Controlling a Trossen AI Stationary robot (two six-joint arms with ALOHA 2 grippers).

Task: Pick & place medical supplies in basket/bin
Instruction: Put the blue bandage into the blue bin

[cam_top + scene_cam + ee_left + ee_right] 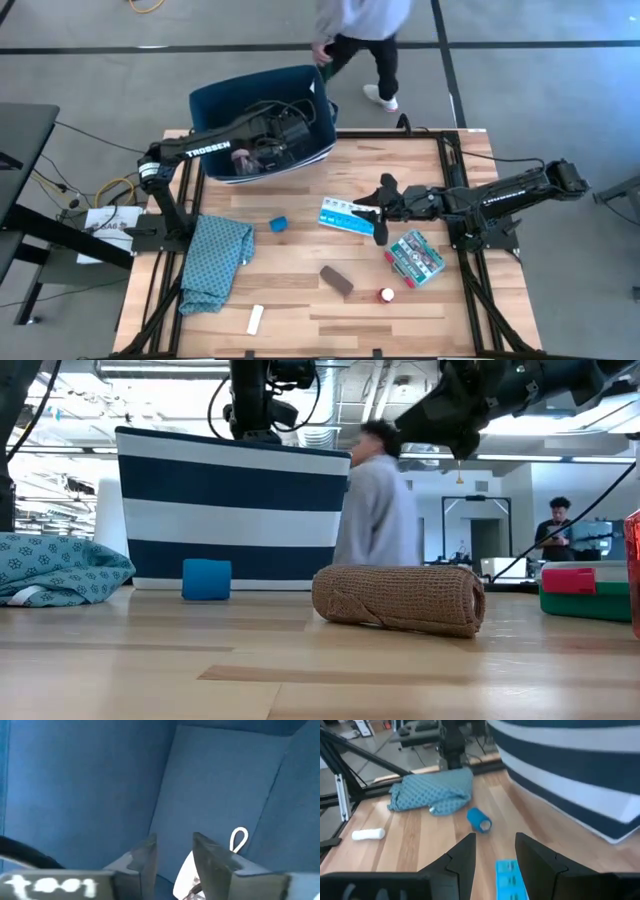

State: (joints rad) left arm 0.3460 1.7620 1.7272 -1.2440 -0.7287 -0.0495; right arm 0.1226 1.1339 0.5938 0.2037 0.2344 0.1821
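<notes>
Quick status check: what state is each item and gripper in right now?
Left gripper: open, inside the bin.
Right gripper: open, above the pill organiser.
Blue roll: on table.
Brown roll: lying on table.
Flat box: on table.
Cloth: crumpled.

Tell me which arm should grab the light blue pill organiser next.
Right. The right claw is open and hovers just beside the pill organiser, which shows between its fingers in the right wrist view. The left claw is open, deep inside the navy bin, far from it.
</notes>
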